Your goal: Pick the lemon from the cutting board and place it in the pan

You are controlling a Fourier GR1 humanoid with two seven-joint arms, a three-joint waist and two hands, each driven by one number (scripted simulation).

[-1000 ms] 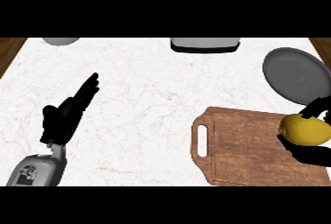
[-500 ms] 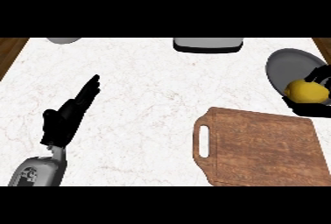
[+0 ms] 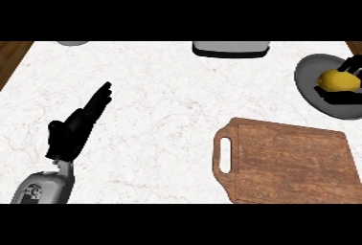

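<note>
— Where is the lemon [image 3: 338,81]?

— Over the grey pan [image 3: 309,81] at three o'clock, my right hand [image 3: 351,66] curled round it from the far side. The cutting board [image 3: 290,165] at five o'clock lies bare.

— And your other hand?

— My left hand [image 3: 76,128] rests at eight o'clock on the white counter [image 3: 170,95], fingers straight and together, pointing toward one o'clock.

a kitchen: marble counter [image 3: 170,95], wooden cutting board [image 3: 290,162], grey pan [image 3: 314,88].

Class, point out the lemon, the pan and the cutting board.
lemon [image 3: 337,80], head view, middle of its yellow skin.
pan [image 3: 308,76], head view, its left inner wall.
cutting board [image 3: 290,160], head view, centre of its top.
</note>
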